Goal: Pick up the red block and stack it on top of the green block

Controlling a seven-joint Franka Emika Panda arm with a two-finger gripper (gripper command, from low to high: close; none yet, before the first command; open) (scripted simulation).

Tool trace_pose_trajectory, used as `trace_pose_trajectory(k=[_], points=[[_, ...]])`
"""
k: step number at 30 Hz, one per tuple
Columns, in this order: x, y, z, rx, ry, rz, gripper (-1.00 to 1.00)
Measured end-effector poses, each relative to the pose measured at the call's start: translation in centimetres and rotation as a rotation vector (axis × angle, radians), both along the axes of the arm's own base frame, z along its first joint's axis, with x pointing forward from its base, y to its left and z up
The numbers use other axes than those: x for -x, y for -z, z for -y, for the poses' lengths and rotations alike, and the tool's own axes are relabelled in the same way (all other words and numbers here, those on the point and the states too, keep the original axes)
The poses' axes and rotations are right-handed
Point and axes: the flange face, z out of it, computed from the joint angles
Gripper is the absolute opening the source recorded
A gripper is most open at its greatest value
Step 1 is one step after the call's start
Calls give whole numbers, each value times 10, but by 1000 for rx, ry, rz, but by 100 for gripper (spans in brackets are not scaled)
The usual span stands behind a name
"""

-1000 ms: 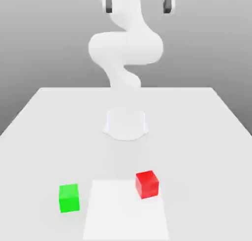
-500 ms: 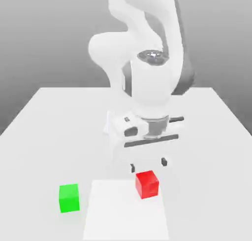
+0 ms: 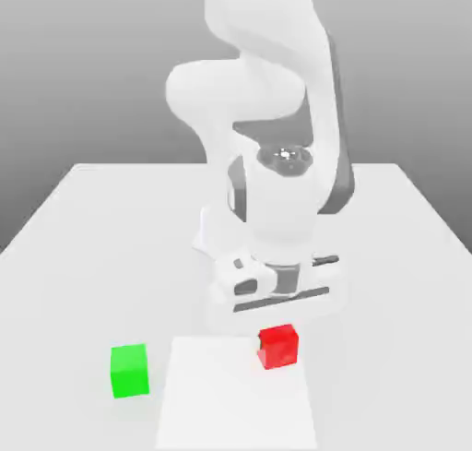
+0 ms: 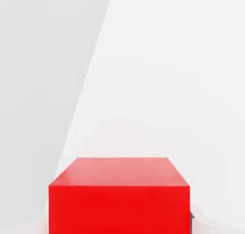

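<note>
Table (image 3: 83, 228), white, carrying everything, with a paler rectangular patch (image 3: 235, 394) at the middle of its near edge. Panda arm (image 3: 277, 191), white, based at the table's middle, now folded forward and low over the near half; a second ago it stood upright with its fingers spread wide and high above the table, and half a second ago it hung just over the block with the fingers apart. Gripper (image 3: 277, 327), pointing straight down, its body resting right on top of the red block; the fingers have gone from fully spread to pressed in on the block's sides, a pinch judged from how closely the hand sits over it. Red block (image 3: 278, 348), at the far corner of the pale patch on the exterior view's right, sitting on the table as before, not yet lifted. Green block (image 3: 129, 371), on the table just off the patch's edge on the exterior view's left, well apart from the red one, untouched. Meaning for the task: the grasp looks made, so lifting and carrying across to the green block come next. Exterior view gives both blocks and their spacing; hand view gives the red block (image 4: 119, 195) close under the palm, squarely centred, with the patch's edge running beyond it.
</note>
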Motion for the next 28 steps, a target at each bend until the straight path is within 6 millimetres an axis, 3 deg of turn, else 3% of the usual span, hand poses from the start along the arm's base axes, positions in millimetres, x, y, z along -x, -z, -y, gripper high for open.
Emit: trace_pose_trajectory(k=[3,5,12,18,21,25,26,28], points=[[1,-26,0,0,0,0,-100],[-6,-35,19,-1,-3,0,-100],[-31,-53,109,-5,-71,1,-100],[-32,-67,196,-3,-136,0,-100],[-33,-55,213,-3,-161,1,-100],[-35,-16,210,-2,-178,0,-100],[-34,-8,211,-2,-178,-1,100],[-34,-8,211,-2,-178,-1,100]])
